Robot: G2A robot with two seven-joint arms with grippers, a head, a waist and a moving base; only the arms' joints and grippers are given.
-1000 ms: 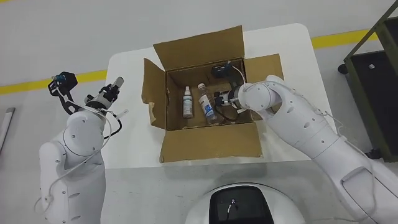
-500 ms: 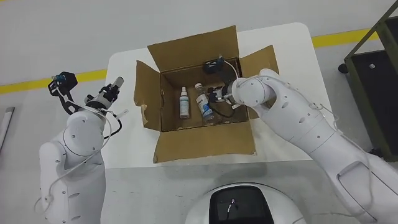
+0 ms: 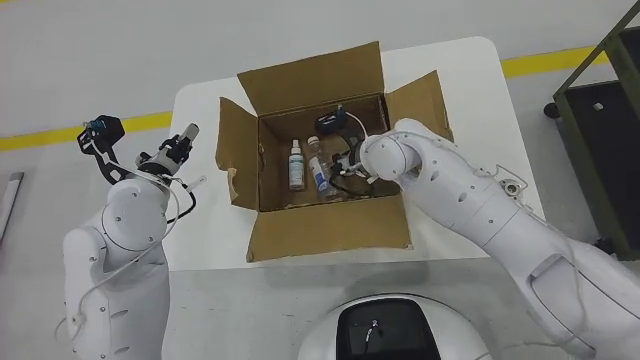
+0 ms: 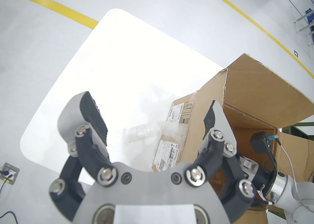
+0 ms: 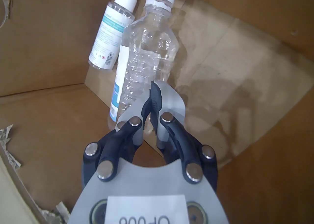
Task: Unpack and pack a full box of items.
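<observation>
An open cardboard box (image 3: 330,225) stands in the middle of the white table (image 3: 470,70). On its floor lie a clear water bottle (image 3: 318,172) (image 5: 147,56) with a white cap and, beside it, a small spray bottle (image 3: 296,165) (image 5: 112,29). My right arm is down inside the box. The right gripper (image 3: 340,168) (image 5: 154,92) is shut with nothing held, and its tips sit just over the lower part of the water bottle. My left gripper (image 3: 185,140) (image 4: 152,117) hangs open above the table's left side, apart from the box (image 4: 245,102).
A crumpled clear strip (image 4: 144,131) lies on the table by the box's left wall. The box's left flap has a torn edge. A green cart (image 3: 610,110) stands off the table's right edge. Bare tabletop (image 4: 110,63) lies left of the box.
The box has slid a little to the left on the table. My right arm has moved left inside it, toward the bottles. The left arm has not moved.
</observation>
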